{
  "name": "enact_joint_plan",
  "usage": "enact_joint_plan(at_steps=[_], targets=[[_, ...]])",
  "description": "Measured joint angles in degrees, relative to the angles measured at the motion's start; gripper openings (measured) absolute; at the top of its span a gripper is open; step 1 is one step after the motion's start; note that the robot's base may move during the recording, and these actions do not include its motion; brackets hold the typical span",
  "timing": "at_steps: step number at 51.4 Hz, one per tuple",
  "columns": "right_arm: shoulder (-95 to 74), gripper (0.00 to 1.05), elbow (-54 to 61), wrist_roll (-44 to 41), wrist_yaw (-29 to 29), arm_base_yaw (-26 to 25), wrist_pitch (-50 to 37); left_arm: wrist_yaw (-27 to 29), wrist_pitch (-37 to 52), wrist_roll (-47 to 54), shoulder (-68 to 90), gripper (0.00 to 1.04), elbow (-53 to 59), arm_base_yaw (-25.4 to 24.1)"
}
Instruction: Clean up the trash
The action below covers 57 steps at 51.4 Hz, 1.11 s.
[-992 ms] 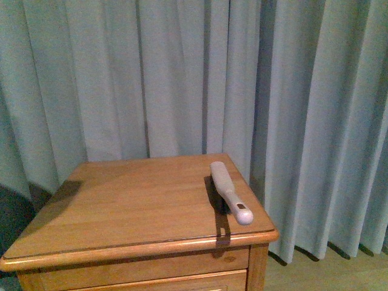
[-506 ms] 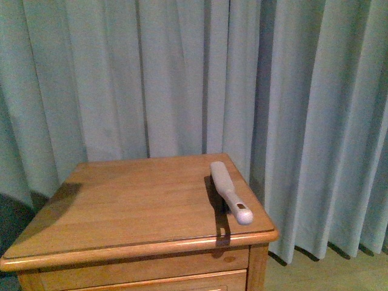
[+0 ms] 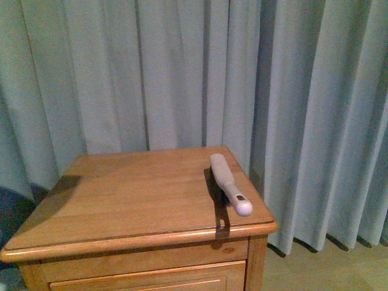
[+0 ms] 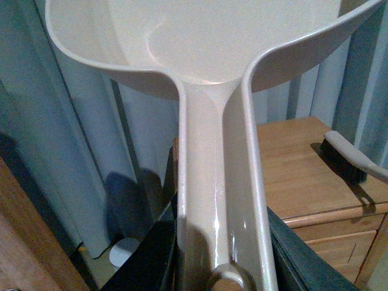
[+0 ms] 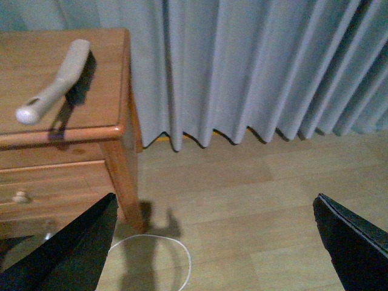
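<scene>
Dim, grainy frames with a cool cast: the brush (image 3: 229, 182) throws a hard shadow toward the nightstand's (image 3: 121, 200) front edge, its left corner is shaded, and a glare streak runs down the dustpan (image 4: 212, 182) handle.

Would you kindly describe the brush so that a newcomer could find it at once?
Before the grey-blue curtain stands a wooden bedside cabinet. On its top, along the right edge in the front view, lies the brush. It has a slim pale handle with dark bristles beneath, and it is the only thing on that top.
</scene>
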<state>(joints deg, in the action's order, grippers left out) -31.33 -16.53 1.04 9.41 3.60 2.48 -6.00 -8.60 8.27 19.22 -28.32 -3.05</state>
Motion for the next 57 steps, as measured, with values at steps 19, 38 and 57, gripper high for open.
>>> enact_joint_plan(at_steps=[19, 38, 57], targets=[[-47.2, 0.97, -43.3, 9.6, -1.4, 7.5, 8.6, 0.0, 0.0, 0.0, 0.0, 0.28, 0.0, 0.0], [-75.6, 0.97, -66.7, 22.6, 2.1, 14.9, 19.1, 0.0, 0.0, 0.0, 0.0, 0.28, 0.0, 0.0], [-88.9, 0.97, -78.4, 25.0, 4.3, 18.3, 20.7, 0.0, 0.0, 0.0, 0.0, 0.28, 0.0, 0.0]])
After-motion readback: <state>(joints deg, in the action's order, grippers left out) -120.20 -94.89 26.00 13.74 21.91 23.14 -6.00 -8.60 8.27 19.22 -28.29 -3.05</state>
